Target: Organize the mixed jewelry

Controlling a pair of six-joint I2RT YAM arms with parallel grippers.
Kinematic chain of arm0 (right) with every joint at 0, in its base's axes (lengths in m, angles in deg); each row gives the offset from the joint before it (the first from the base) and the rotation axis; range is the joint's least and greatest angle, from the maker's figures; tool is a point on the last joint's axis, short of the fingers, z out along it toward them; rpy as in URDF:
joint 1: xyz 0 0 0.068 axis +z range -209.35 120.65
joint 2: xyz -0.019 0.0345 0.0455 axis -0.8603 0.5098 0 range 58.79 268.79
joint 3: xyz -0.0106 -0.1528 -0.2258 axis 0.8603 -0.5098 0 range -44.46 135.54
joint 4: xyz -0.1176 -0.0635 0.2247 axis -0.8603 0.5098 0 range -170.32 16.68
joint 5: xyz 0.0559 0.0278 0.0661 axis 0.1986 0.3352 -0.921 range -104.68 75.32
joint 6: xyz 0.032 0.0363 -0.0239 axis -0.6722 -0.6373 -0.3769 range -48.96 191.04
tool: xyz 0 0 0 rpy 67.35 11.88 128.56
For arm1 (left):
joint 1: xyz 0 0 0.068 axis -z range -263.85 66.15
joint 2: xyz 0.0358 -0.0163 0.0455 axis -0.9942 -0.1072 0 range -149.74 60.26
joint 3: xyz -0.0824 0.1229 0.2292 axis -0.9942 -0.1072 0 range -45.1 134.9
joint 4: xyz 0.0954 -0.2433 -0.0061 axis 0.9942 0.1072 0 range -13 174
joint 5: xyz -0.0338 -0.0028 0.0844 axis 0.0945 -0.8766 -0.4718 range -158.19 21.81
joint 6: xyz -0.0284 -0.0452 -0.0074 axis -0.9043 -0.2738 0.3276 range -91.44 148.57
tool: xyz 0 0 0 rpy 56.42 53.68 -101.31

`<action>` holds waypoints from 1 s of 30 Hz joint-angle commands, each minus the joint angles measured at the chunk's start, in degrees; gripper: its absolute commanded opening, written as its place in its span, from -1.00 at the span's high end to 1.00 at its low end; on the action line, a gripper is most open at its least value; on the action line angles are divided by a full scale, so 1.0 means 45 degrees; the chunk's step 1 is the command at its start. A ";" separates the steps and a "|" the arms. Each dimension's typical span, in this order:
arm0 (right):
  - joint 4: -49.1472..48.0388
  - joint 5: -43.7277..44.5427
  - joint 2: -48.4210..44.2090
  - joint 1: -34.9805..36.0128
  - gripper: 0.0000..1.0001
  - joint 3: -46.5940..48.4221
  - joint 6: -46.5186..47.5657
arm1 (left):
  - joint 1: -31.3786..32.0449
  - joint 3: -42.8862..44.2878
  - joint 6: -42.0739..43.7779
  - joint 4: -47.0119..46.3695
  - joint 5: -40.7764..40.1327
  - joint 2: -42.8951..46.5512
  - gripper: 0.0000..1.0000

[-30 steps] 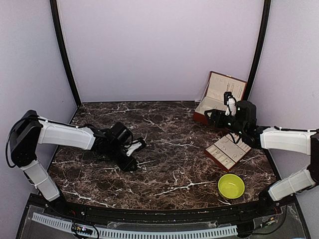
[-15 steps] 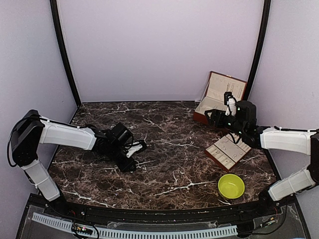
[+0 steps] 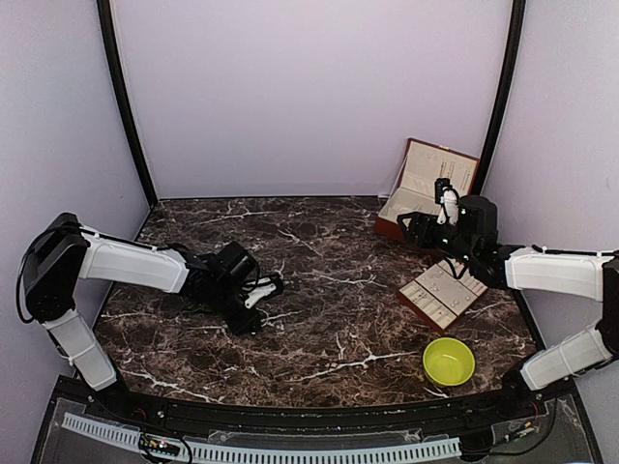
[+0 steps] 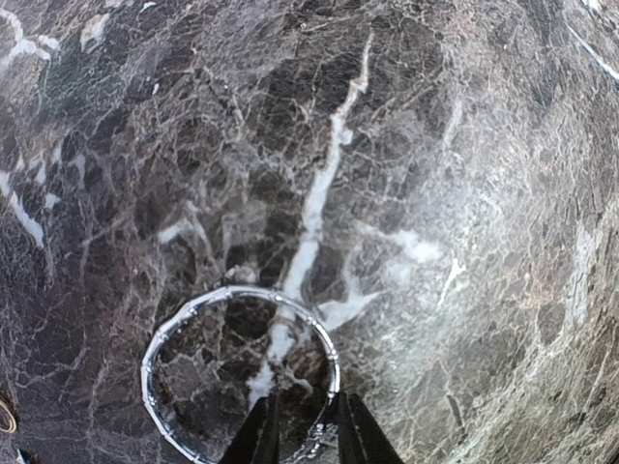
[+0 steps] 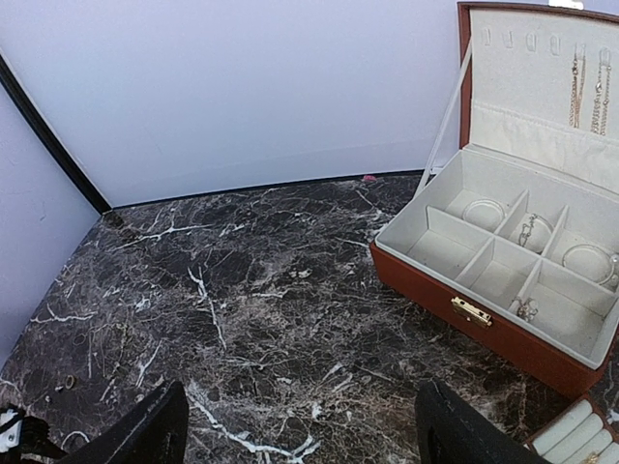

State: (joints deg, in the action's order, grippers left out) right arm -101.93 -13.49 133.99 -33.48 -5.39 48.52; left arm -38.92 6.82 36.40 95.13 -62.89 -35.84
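on the marble table [image 4: 484, 145], the left gripper [image 4: 306, 420] straddles a silvery bangle's [image 4: 237, 292] rim.

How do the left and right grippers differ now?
The left gripper has its fingers close together, astride the rim of a silvery bracelet on the marble table; the right gripper is wide open around nothing. The left one is low at the table; the right one hovers near the open jewelry box.
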 commanded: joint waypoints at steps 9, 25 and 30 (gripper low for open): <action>-0.0351 0.0215 -0.0194 0.0091 -0.64 -0.0088 0.0191 | 0.0377 -0.0324 0.0535 0.0146 -0.0190 -0.0081 0.69; -0.0549 -0.0843 -0.0022 0.0091 -0.64 -0.0137 -0.0253 | 0.0813 -0.0388 0.0794 -0.0144 -0.0021 0.0326 0.99; -0.0664 -0.1049 -0.0012 0.0091 -0.64 -0.0262 -0.0379 | 0.0873 -0.0468 0.0817 -0.0295 0.0167 0.0736 1.00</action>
State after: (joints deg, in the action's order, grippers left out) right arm -102.19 -16.44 133.90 -33.48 -5.55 47.84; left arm -35.64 5.92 39.07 93.75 -63.98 -35.66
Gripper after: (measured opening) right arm 0.822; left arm 0.045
